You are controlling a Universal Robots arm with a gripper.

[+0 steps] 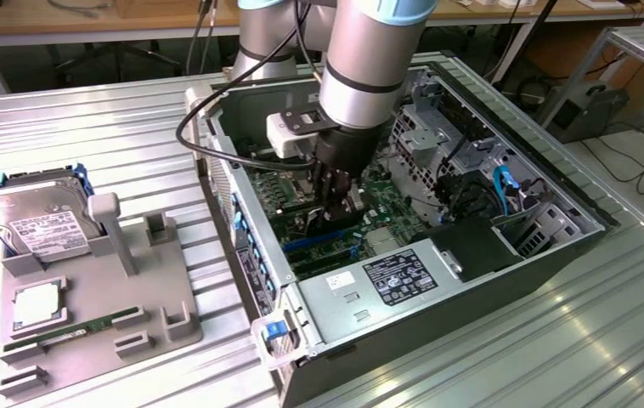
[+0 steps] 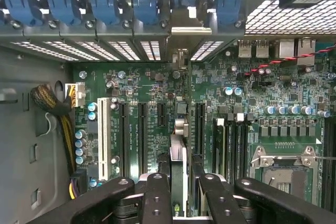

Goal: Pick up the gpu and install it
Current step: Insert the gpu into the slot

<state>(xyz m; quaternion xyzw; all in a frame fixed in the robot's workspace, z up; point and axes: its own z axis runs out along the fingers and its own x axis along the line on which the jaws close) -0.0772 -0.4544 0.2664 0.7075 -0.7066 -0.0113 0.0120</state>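
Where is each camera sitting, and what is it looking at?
Exterior view: sits off the arm, above the table, looking down at the open computer case, with the arm and gripper reaching inside.
Wrist view: rides on the wrist, looking straight onto the motherboard; the gripper's black fingers show, with the gpu edge-on between them.
Both see the gripper and the green motherboard in the case.

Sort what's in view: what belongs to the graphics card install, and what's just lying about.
In the job: graphics card, edge-on between the jaws, which grip it; motherboard below it; open computer case.

Lying about: hard drive, memory stick and processor chip, all on the grey holder beside the case.
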